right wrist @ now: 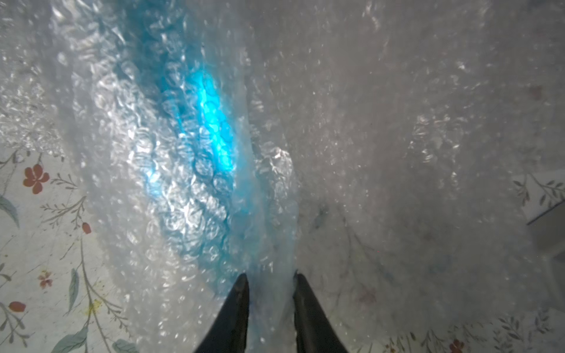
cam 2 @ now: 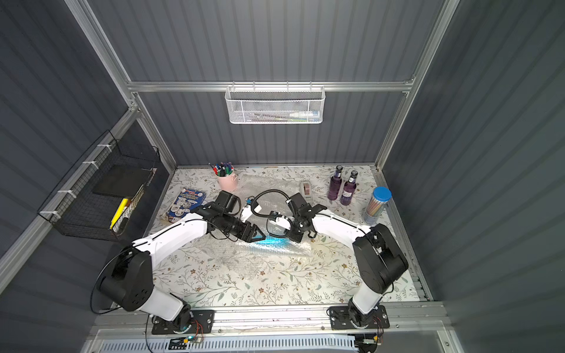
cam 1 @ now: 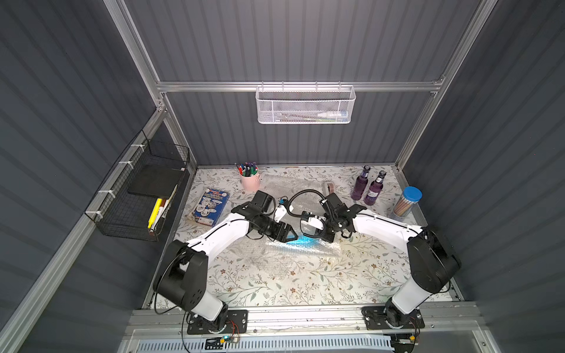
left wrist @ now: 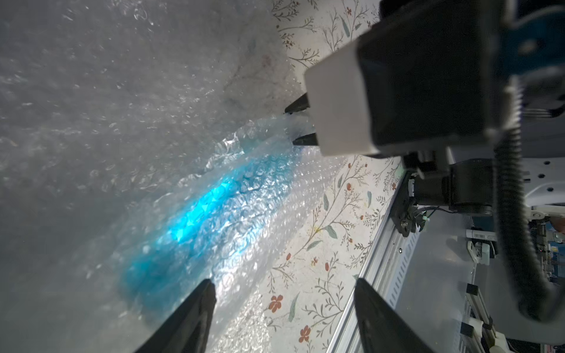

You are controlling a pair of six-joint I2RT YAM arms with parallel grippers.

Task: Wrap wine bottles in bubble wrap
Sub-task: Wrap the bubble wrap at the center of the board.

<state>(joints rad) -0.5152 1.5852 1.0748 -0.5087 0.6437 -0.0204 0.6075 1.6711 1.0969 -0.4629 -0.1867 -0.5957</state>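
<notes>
Left jaws wide apart, right jaws narrowly astride bubble wrap [right wrist: 270,250]

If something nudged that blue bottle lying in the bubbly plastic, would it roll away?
Probably a little: the blue bottle lies on its side and looks round. The bubble wrap folded over it looks soft and crumpled, so it would likely drag and stop the roll soon. The loose wrap may unfold.

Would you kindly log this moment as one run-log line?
blue bottle: under bubble wrap; left claw: open alongside; right claw: astride wrap fold, grip unclear
</notes>
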